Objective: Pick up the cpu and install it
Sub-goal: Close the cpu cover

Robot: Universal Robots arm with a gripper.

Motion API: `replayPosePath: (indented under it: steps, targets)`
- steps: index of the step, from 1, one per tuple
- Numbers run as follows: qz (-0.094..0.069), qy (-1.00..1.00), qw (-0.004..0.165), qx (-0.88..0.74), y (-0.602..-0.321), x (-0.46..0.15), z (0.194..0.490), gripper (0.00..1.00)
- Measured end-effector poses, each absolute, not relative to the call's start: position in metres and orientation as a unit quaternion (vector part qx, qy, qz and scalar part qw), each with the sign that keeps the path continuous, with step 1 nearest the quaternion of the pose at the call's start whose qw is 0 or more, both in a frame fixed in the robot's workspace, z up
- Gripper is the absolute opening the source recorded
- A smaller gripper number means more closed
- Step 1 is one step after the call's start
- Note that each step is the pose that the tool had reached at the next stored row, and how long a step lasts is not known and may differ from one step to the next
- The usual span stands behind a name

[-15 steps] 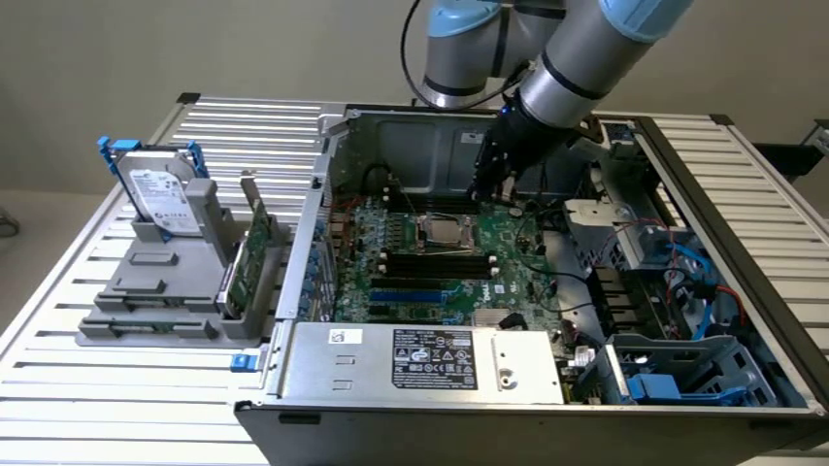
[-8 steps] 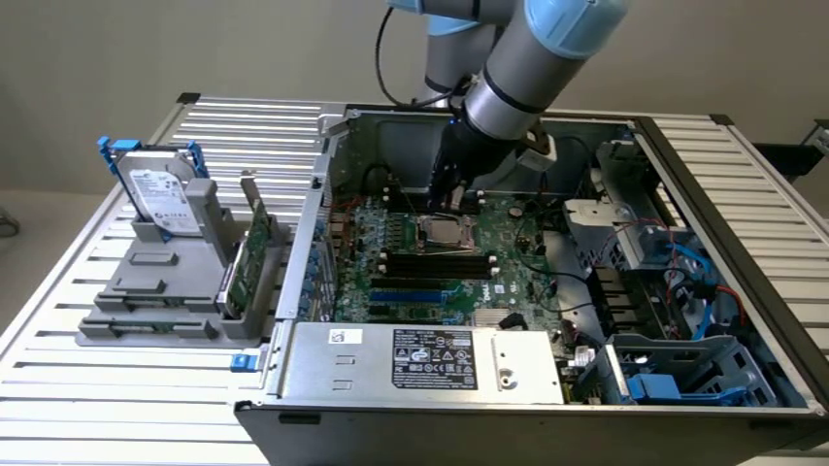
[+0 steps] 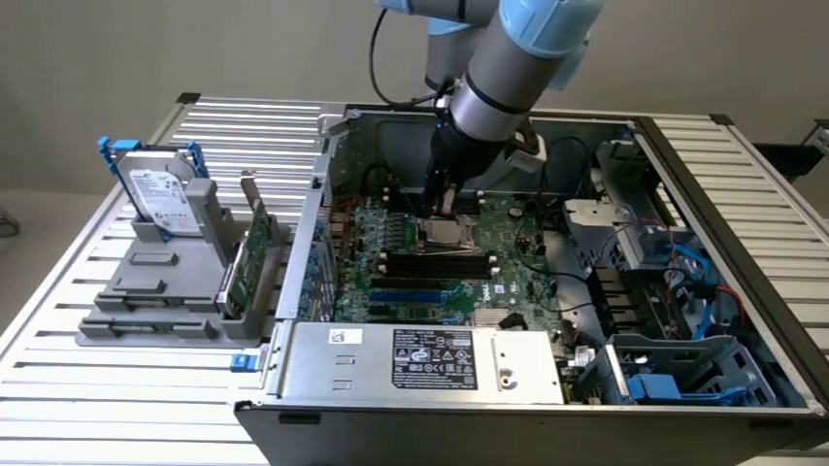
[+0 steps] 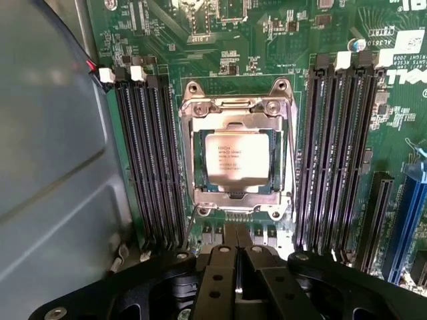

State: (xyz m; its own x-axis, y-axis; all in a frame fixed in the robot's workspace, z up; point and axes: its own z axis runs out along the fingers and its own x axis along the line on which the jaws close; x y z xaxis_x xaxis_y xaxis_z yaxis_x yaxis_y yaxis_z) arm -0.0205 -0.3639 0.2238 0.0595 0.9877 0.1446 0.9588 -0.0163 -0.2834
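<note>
The cpu (image 4: 235,154), a small square chip with a silver-grey top, lies flat inside the metal socket frame (image 4: 236,107) on the green motherboard (image 4: 267,47). In the exterior view the cpu (image 3: 447,231) shows as a pale square in the middle of the board. My gripper (image 4: 238,257) hovers just off the socket's edge with its black fingers (image 4: 220,267) pressed together and nothing between them. From the exterior view, the gripper (image 3: 442,202) hangs right above the socket, inside the open computer case.
Black memory slots (image 4: 150,153) flank the socket on both sides. The grey case wall (image 4: 47,167) stands close by. A hard drive in a blue bracket (image 3: 166,199) and a green card stand in a grey holder at the exterior view's left. Cables and drive bays (image 3: 674,282) fill the case's right.
</note>
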Motion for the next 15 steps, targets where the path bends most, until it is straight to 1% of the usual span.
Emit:
replayPosePath:
  steps: [2, 5, 15]
  targets:
    - [0.044, -0.685, 0.151, -0.712, -0.364, -0.022, 0.221, 0.11]
    - [0.044, -0.685, 0.149, -0.712, -0.364, -0.024, 0.216, 0.11]
    - [0.041, -0.685, 0.145, -0.712, -0.364, -0.026, 0.206, 0.11]
